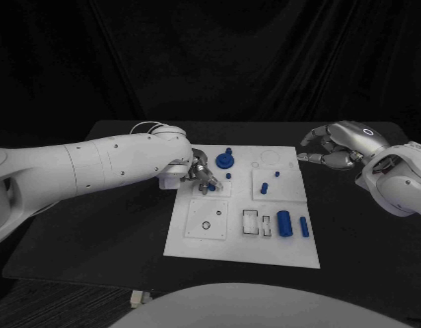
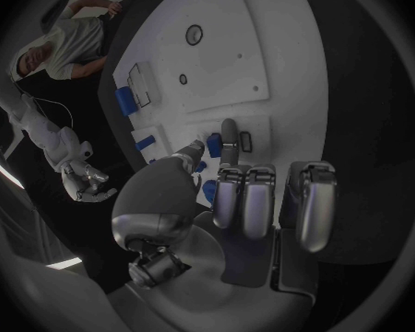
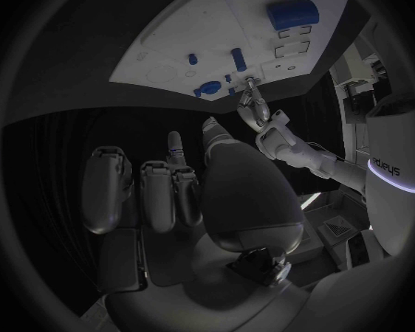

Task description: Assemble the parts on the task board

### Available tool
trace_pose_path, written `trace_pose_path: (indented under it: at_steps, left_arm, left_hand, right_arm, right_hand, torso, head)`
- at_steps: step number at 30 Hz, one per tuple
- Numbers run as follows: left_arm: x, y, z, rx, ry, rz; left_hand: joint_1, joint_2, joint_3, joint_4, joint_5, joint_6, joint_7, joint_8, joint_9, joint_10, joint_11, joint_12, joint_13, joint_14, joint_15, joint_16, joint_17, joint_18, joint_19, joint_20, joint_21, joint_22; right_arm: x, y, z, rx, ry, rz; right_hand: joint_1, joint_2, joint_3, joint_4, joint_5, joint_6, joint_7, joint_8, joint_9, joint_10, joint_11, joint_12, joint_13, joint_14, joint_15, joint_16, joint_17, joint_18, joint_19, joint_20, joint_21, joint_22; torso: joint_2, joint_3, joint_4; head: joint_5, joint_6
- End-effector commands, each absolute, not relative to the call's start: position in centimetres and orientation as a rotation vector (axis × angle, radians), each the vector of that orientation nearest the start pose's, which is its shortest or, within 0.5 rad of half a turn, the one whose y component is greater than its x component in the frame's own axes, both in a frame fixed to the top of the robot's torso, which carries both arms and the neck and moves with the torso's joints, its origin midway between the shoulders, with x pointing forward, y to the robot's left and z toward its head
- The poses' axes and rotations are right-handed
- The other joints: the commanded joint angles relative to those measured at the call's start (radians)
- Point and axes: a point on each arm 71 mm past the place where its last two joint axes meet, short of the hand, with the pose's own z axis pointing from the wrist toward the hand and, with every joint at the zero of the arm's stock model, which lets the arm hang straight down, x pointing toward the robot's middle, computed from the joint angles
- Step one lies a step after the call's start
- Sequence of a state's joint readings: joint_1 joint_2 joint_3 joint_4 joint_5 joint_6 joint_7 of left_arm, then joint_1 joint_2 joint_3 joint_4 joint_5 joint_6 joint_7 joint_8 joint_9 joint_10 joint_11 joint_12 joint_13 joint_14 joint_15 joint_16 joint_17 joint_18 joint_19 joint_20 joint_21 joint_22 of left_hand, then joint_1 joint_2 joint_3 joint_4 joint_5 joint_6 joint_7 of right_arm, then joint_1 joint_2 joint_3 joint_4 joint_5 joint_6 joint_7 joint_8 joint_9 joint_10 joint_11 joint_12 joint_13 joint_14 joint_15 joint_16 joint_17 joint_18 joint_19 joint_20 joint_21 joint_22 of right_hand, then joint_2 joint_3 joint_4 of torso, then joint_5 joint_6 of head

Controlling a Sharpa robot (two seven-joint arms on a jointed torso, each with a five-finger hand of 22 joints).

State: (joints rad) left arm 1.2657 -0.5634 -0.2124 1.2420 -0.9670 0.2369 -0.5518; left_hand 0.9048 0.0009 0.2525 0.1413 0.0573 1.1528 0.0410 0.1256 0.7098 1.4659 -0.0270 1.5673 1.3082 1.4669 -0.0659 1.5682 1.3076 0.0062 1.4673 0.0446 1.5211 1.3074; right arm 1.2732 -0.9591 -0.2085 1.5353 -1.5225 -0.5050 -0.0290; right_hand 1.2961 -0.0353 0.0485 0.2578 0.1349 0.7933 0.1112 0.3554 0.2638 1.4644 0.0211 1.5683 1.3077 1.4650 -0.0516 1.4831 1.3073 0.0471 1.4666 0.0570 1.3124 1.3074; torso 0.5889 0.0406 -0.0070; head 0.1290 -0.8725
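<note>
The white task board (image 1: 232,236) lies in the middle of the black table. My left hand (image 1: 195,172) hovers over the board's left side, and its thumb and a finger pinch a small blue part (image 2: 214,144), seen in the head view as a blue part (image 1: 210,186) at the fingertips. A round blue part (image 1: 225,161) and a small blue peg (image 1: 229,175) stand just right of that hand. Another peg (image 1: 266,185) stands mid-board. My right hand (image 1: 333,147) hangs by the board's far right corner, fingers loosely bent and apart, holding nothing.
A thick blue cylinder (image 1: 283,223) and a thinner blue piece (image 1: 304,227) lie on the board's near right part, beside rectangular slots (image 1: 253,223). A small black ring (image 1: 206,225) sits on the near left panel. Black tabletop (image 1: 102,232) borders the board.
</note>
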Motion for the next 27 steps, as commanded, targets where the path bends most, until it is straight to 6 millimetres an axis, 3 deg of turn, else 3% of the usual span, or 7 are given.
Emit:
trace_pose_path:
  at_steps: [1,13,20,23,27]
  left_arm:
    - [50.02,16.13,-27.28,-0.097,2.538,-0.292]
    - [50.11,16.11,-27.35,-0.103,2.526,-0.314]
    - [50.21,16.06,-27.22,-0.119,2.496,-0.342]
    - [50.27,16.01,-27.12,-0.127,2.477,-0.362]
    - [50.27,15.92,-27.1,-0.125,2.473,-0.37]
  left_hand:
    - [-0.027,-0.001,-0.03,0.018,-0.007,0.007,0.004,-0.005,0.002,0.105,0.006,0.003,0.263,0.104,0.002,0.003,0.263,0.013,0.05,0.005,-0.005,0.218]
    - [-0.071,-0.006,-0.114,0.082,-0.01,0.035,-0.005,0.01,0.026,0.105,-0.001,0.003,0.263,0.104,-0.004,0.003,0.263,0.012,0.051,0.0,-0.004,0.221]
    - [-0.065,-0.006,-0.182,0.126,-0.01,0.038,-0.016,0.063,0.105,0.105,-0.011,0.003,0.263,0.104,-0.013,0.003,0.263,0.012,0.053,-0.009,-0.004,0.223]
    - [-0.033,0.008,-0.216,0.138,-0.01,0.02,-0.021,0.103,0.172,0.105,-0.016,0.003,0.263,0.104,-0.017,0.003,0.263,0.01,0.057,-0.013,-0.001,0.227]
    - [-0.02,0.015,-0.229,0.139,-0.009,0.015,-0.023,0.117,0.196,0.105,-0.018,0.003,0.263,0.104,-0.019,0.003,0.263,0.01,0.059,-0.015,0.001,0.229]
  right_arm:
    - [46.93,-25.48,-19.54,-0.224,1.552,0.54]
    - [46.95,-25.55,-19.57,-0.222,1.552,0.537]
    - [46.95,-25.57,-19.56,-0.222,1.551,0.537]
    - [46.95,-25.61,-19.57,-0.221,1.551,0.536]
    - [46.95,-25.62,-19.57,-0.221,1.551,0.536]
  right_hand:
    - [0.001,0.012,0.0,-0.004,0.007,0.004,0.0,0.004,-0.001,0.106,0.006,0.003,0.263,0.077,0.009,-0.005,0.138,0.013,-0.002,0.008,-0.003,0.181]
    - [0.001,0.012,0.0,-0.004,0.007,0.004,0.0,0.004,-0.001,0.106,0.006,0.003,0.263,0.077,0.009,-0.005,0.138,0.013,-0.002,0.008,-0.003,0.181]
    - [0.001,0.012,0.0,-0.004,0.007,0.004,0.0,0.004,-0.001,0.106,0.006,0.003,0.263,0.077,0.009,-0.005,0.138,0.013,-0.002,0.008,-0.003,0.181]
    - [0.001,0.012,0.0,-0.004,0.007,0.004,0.0,0.004,-0.001,0.106,0.006,0.003,0.263,0.077,0.009,-0.005,0.138,0.013,-0.002,0.008,-0.003,0.181]
    - [0.001,0.012,0.0,-0.004,0.007,0.004,0.0,0.004,-0.001,0.106,0.006,0.003,0.263,0.077,0.009,-0.005,0.138,0.013,-0.002,0.008,-0.003,0.181]
  torso:
    - [0.0,0.0001,0.0]
    - [0.0,0.0002,-0.0001]
    - [0.0,0.0002,0.0001]
    - [0.0,0.0001,0.0]
    - [0.0,0.0,0.0]
  head:
    - [0.0,0.0]
    - [-0.001,0.0]
    - [-0.003,0.0]
    - [-0.005,0.0]
    - [-0.006,0.0]
